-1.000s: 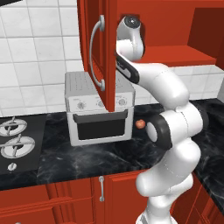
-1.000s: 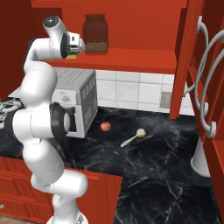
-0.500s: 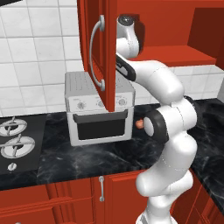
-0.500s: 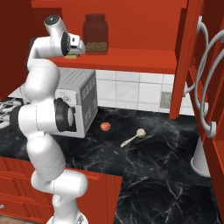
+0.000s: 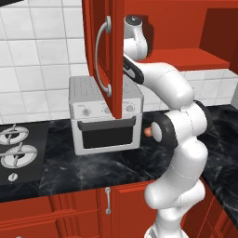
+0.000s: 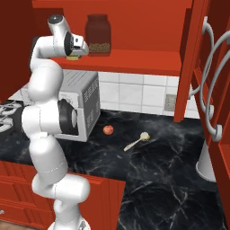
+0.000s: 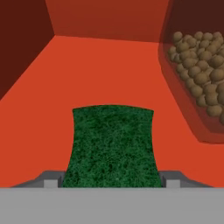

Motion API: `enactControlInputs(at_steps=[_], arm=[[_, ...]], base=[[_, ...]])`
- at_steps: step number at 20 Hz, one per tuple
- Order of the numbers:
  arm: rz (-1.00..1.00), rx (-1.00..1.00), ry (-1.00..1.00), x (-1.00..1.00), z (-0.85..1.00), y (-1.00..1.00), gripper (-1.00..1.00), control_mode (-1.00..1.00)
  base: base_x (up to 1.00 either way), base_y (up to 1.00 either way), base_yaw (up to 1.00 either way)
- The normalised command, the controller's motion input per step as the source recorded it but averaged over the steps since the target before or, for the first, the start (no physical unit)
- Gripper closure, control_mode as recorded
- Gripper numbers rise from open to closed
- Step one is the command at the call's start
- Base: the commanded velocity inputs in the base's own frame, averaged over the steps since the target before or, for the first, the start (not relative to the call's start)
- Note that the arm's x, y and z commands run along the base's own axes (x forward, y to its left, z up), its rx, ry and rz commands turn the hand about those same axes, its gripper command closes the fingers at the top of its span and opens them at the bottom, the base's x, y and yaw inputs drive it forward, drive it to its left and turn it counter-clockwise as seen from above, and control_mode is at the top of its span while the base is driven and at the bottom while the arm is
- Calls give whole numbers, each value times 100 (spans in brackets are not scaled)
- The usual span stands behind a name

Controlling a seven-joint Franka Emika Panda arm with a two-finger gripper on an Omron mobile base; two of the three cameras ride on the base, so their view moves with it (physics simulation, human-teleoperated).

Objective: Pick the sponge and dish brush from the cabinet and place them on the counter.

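The sponge (image 7: 111,144), dark green on top, lies on the red shelf of the cabinet (image 7: 109,70). My gripper (image 7: 111,180) reaches into the cabinet, one finger against each side of the sponge. From the right base view my gripper (image 6: 83,48) sits low over the shelf, with a yellowish edge of the sponge (image 6: 72,57) under it. The dish brush (image 6: 137,141), pale with a round head, lies on the black counter (image 6: 161,175).
A jar (image 6: 98,35) of brown lumps stands on the shelf just right of my gripper. An open cabinet door (image 5: 104,56) hangs left of my arm, above a grey toaster oven (image 5: 104,114). A small red fruit (image 6: 108,130) lies by the brush. The stove (image 5: 18,148) is far left.
The jaws have come in from wide open onto the sponge's sides. The arm has settled slightly deeper into the cabinet; nothing else moved.
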Motion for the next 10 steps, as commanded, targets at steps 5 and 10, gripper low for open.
enactControlInputs(at_steps=[5, 10], arm=[[0, 0, 0, -2, 1, -1, 100, -100], [1, 3, -1, -31, 15, -10, 100, -100]], base=[[0, 0, 0], [0, 0, 0]])
